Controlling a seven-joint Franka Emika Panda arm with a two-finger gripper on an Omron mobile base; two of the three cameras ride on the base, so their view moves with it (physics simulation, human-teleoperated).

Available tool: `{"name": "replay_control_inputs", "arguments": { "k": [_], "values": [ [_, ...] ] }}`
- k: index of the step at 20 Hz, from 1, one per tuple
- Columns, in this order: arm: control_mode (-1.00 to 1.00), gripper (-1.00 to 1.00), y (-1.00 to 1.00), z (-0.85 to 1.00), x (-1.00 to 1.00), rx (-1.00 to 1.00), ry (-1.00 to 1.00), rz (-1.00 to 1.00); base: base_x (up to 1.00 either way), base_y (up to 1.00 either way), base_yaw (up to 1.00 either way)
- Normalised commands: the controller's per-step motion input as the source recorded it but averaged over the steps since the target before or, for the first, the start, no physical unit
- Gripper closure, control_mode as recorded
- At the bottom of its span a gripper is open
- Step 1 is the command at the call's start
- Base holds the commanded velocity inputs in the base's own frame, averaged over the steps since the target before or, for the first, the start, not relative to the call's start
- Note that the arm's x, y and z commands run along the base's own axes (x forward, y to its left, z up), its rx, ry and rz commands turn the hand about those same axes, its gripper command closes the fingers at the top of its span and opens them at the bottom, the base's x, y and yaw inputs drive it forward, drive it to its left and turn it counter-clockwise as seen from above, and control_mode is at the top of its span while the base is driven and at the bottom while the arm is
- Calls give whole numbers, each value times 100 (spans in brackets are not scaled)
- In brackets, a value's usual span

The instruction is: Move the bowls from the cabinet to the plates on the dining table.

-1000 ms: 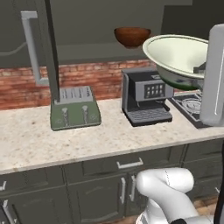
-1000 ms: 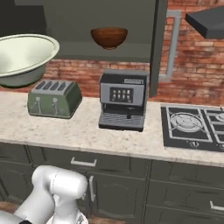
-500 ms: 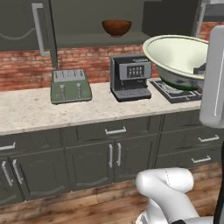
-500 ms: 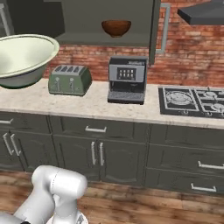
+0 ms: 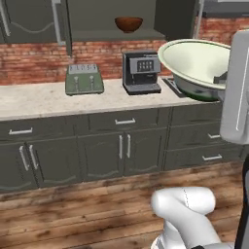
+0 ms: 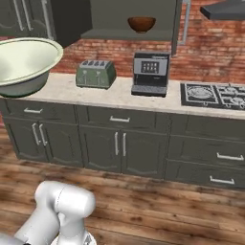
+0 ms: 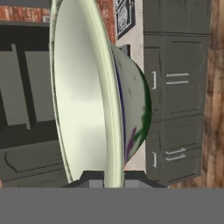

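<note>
A simulated kitchen seen from a mobile robot standing back on a wooden floor, facing a long worktop (image 5: 34, 99) of beige speckled stone over dark drawer units. Going left to right in the left base view: a closed wall cabinet door with a silver bar handle sits at upper left; below it, on the worktop, stands a green toaster (image 5: 84, 79). Next comes the open cabinet (image 5: 112, 35), whose inner shelf carries the reddish-brown bowl (image 5: 129, 24), not yet collected. Beneath that shelf a dark coffee machine (image 5: 141, 71) rests on the stone, with a gas hob (image 6: 213, 94) further right. At the far right, held up in the air in front of the arm, is the cream-white bowl (image 5: 200, 65) with its dark green foot, well clear of the worktop. In the hand view the end effector (image 7: 113, 177) is clenched on this bowl's rim, the thin edge running between the fingertips (image 7: 93, 179) at the bottom. The plates and dining table are not in sight here, so the step in hand looks like carrying the bowl across the room. To do it well, judging from the thin rim pinch, the grip should stay firm, the bowl held level and the base turned smoothly, keeping the wide bowl away from the cabinet doors.
</note>
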Motion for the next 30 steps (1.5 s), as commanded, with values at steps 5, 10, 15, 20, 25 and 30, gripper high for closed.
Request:
{"name": "replay_control_inputs", "arguments": {
  "k": [5, 10, 15, 20, 25, 30],
  "values": [
    [100, 100, 0, 0, 0, 0, 0, 0, -8, 0, 50],
    [100, 100, 0, 0, 0, 0, 0, 0, 0, 0, 50],
    [100, 100, 0, 0, 0, 0, 0, 0, 0, 0, 50],
    [100, 100, 0, 0, 0, 0, 0, 0, 0, 0, 50],
    [100, 100, 0, 0, 0, 0, 0, 0, 0, 0, 50],
    [100, 100, 0, 0, 0, 0, 0, 0, 0, 0, 50]
  ]
}}
